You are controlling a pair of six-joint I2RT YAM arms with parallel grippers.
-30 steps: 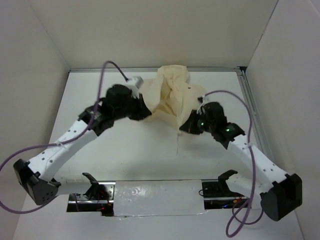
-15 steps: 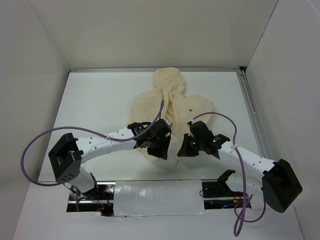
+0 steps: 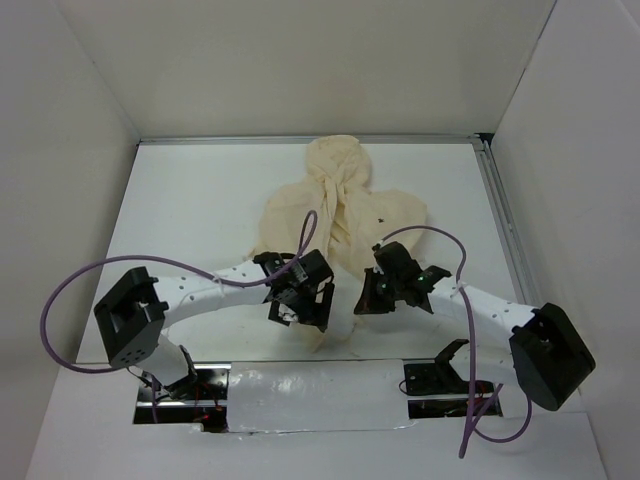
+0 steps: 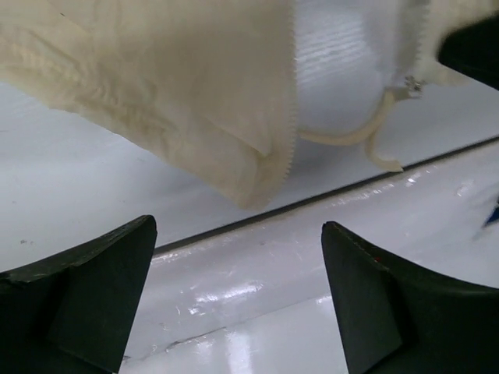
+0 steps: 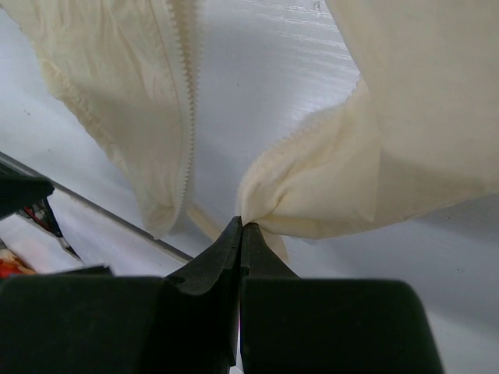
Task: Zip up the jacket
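Note:
The cream jacket (image 3: 340, 215) lies spread on the table with its hood (image 3: 335, 160) at the far side and its front open. My left gripper (image 3: 310, 312) is open just off the left panel's bottom corner (image 4: 253, 183), and nothing sits between its fingers (image 4: 86, 296). My right gripper (image 3: 363, 302) is shut on the bottom corner of the right panel (image 5: 312, 202). Zipper teeth (image 5: 187, 117) run down the left panel's edge. A small metal zipper piece (image 4: 411, 84) and a cream cord (image 4: 351, 139) show at the right panel's hem.
White walls box in the table on the left, back and right. A shiny taped strip (image 3: 300, 385) runs along the near edge between the arm bases, close to the jacket's hem. Purple cables (image 3: 80, 290) loop off both arms.
Both arms drew the jacket toward the near edge and it now lies flatter. The left gripper has opened and let go of the left panel. The right gripper stays shut on its corner.

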